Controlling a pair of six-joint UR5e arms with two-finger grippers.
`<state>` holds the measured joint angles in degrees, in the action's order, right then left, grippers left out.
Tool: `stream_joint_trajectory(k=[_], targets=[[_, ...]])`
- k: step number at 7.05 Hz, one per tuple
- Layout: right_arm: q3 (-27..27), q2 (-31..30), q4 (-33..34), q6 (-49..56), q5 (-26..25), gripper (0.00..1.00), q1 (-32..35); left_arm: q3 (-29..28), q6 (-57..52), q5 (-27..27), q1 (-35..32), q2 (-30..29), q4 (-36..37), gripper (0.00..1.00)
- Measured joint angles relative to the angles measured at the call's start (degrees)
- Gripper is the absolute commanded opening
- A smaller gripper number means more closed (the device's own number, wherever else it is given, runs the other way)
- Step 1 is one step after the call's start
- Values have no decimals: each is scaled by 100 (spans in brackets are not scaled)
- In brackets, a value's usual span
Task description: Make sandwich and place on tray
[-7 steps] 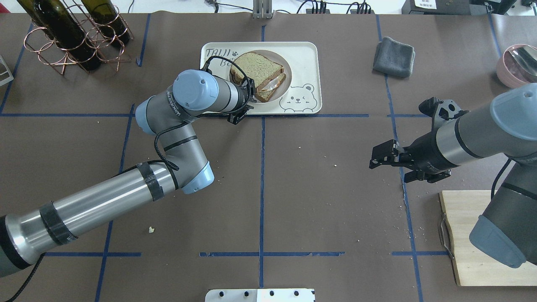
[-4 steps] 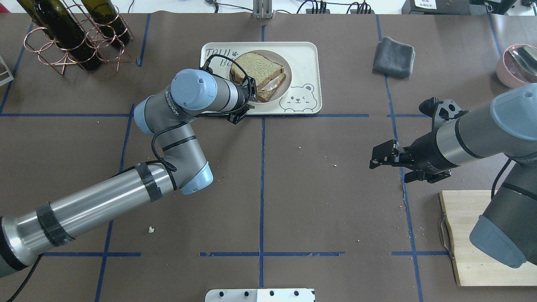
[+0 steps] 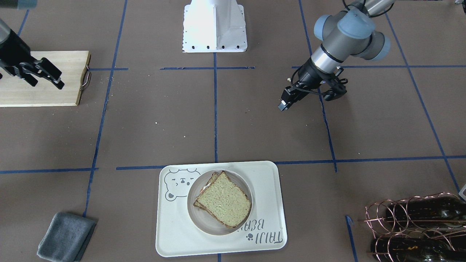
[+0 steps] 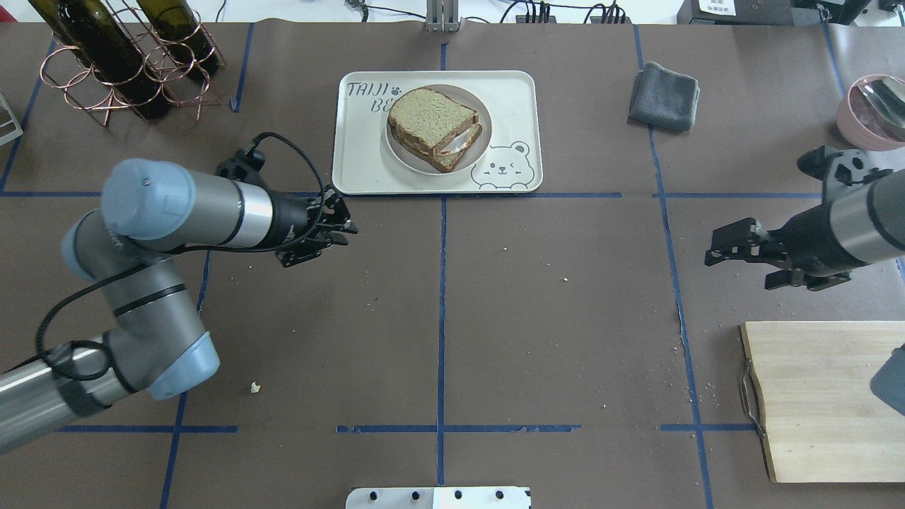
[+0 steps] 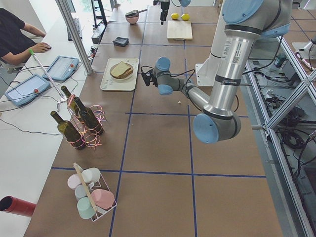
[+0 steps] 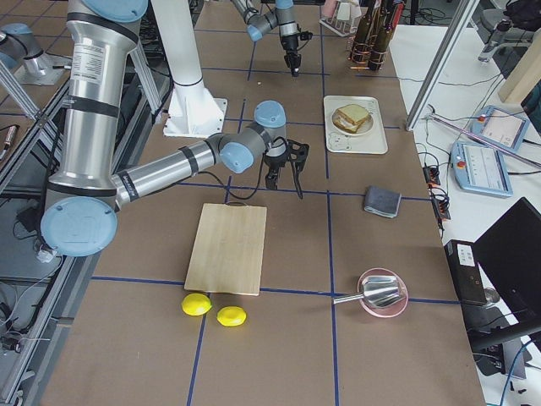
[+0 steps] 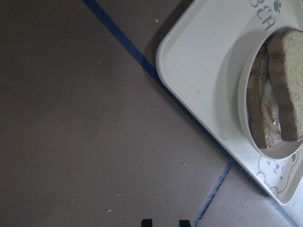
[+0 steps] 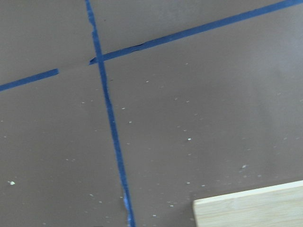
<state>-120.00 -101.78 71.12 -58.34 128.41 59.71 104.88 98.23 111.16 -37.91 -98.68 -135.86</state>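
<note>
Overhead exterior shows the left hand [image 4: 343, 227] released and empty, just off the 7 o'clock corner of the tray [image 4: 512, 106]. The right hand [image 4: 735, 272] gapes empty at 3 o'clock on the worktop [image 4: 495, 318]. Farther, at 12 o'clock, the sandwich [image 4: 433, 127] lies assembled on its plate [image 4: 403, 159] inside the tray. The task looks finished.

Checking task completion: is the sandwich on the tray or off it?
On it. The sandwich lies in a small round plate that sits inside the rim of the tray.
</note>
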Motion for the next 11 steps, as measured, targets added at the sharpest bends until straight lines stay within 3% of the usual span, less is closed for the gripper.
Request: stream_joint_trajectory(k=[2, 4, 5, 6, 9, 11], targets=[[542, -308, 44, 1933, 625, 100, 1296, 336, -2490, 677, -995, 1186, -16, 32], [963, -356, 134, 3308, 770, 100, 1994, 339, -5463, 1355, -2474, 2020, 71, 32], [1026, -346, 391, 3882, 791, 100, 2239, 334, -6878, 1463, -3129, 2253, 412, 38], [1039, -268, 826, 4509, 802, 100, 2454, 333, -8156, 1584, -3796, 2273, 1212, 99], [995, 84, 1751, 5250, 808, 100, 2691, 413, -10273, 1939, -5039, 1515, 4818, 100], [968, 108, 1826, 5285, 808, 100, 2690, 298, -10734, 1994, -5191, 1465, 5408, 100]])
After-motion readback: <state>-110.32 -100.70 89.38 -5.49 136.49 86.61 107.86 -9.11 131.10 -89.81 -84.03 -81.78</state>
